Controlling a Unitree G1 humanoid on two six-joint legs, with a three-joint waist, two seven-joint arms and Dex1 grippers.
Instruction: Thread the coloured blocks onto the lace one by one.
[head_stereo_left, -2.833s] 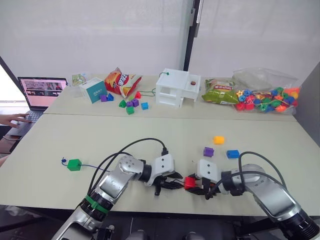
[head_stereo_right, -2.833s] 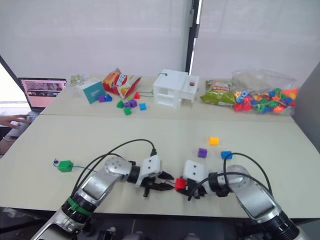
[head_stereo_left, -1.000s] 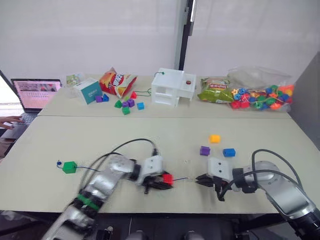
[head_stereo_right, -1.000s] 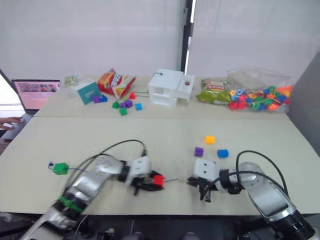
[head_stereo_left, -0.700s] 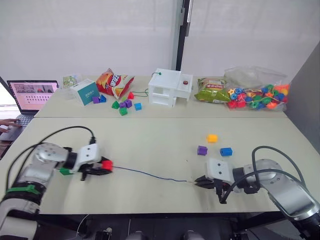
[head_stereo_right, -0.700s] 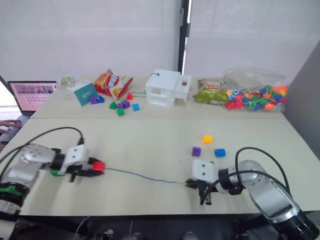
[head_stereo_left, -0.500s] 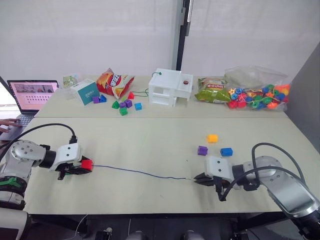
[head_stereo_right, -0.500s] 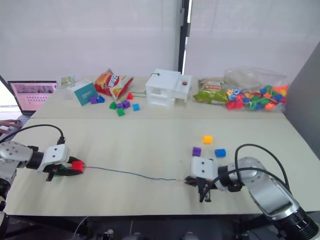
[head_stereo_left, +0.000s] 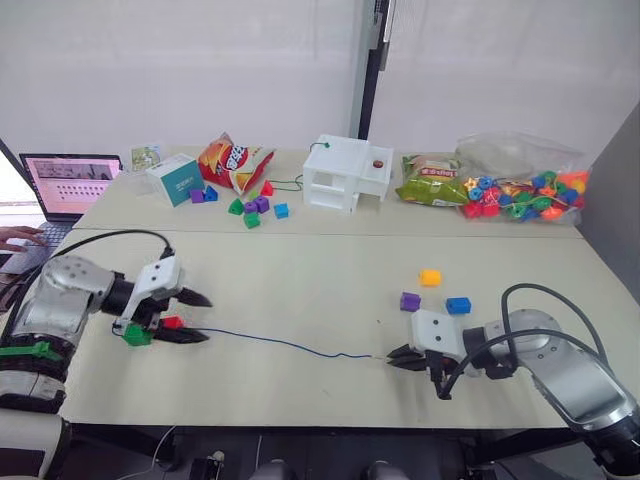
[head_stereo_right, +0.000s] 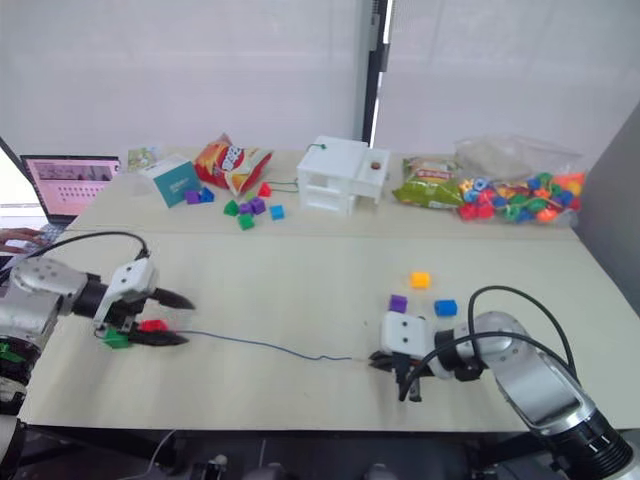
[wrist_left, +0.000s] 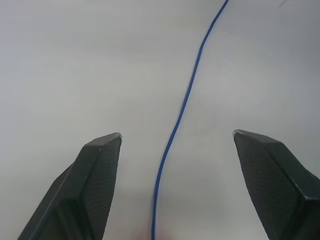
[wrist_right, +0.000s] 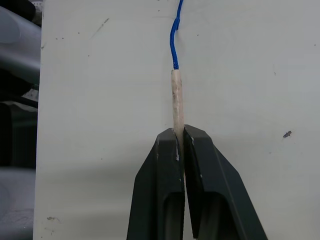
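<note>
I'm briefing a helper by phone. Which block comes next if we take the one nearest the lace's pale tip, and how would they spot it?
On the near table, find the right tool at the front right, shut on the pale tip of the lace. Just beyond it lie three loose blocks. Take the purple block: it is nearest the tool, with the blue block beside it and the yellow block farther back.

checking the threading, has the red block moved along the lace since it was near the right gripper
Yes. The red block has slid toward the robot's left along the lace, away from the right gripper, and now sits beside the green block.
</note>
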